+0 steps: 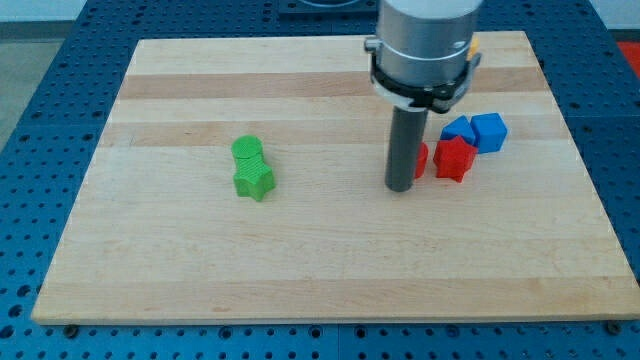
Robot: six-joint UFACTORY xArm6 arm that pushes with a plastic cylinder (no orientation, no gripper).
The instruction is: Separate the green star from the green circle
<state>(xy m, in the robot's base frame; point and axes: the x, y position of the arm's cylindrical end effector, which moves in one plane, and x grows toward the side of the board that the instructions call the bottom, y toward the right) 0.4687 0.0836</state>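
Observation:
The green star (254, 180) lies left of the board's middle. The green circle (247, 151) sits just above it, touching it. My tip (400, 186) rests on the board well to the right of both green blocks, about a quarter of the board's width away. It stands right beside a red block (421, 158) that the rod partly hides.
A red star-like block (454, 158) lies right of the rod. A blue block (458, 129) and a blue cube (489, 131) sit just above it. A yellow block (474, 47) peeks out behind the arm near the wooden board's (300, 260) top edge.

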